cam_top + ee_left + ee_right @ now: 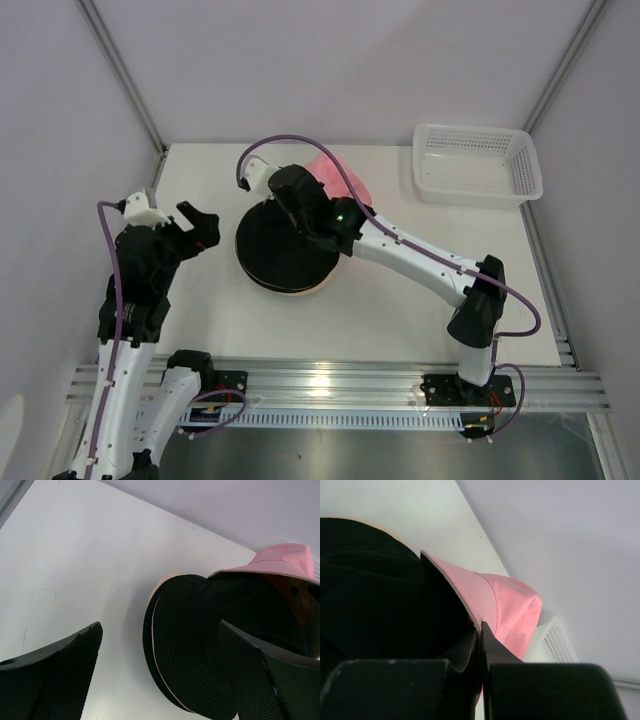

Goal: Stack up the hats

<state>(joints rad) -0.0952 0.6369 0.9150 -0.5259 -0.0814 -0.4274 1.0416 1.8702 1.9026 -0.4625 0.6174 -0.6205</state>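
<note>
Two black hats point(280, 250) lie stacked mid-table on a tan hat whose rim point(303, 291) peeks out below. The pink bucket hat point(340, 172) hangs tilted over the stack's far edge, partly hidden by my right arm. My right gripper point(312, 196) is shut on its brim; in the right wrist view the gripper point(481, 626) pinches the pink hat point(512, 605) beside the black hat point(370, 595). My left gripper point(197, 226) stands open left of the stack, holding nothing. In the left wrist view the gripper point(160, 672) faces the black hat point(200, 650) and the pink hat point(285, 560).
A white lattice basket point(520, 175) stands at the back right corner, also seen past the pink hat as the basket point(552, 642) in the right wrist view. Walls close the table at the back and both sides. Rails run along the near edge.
</note>
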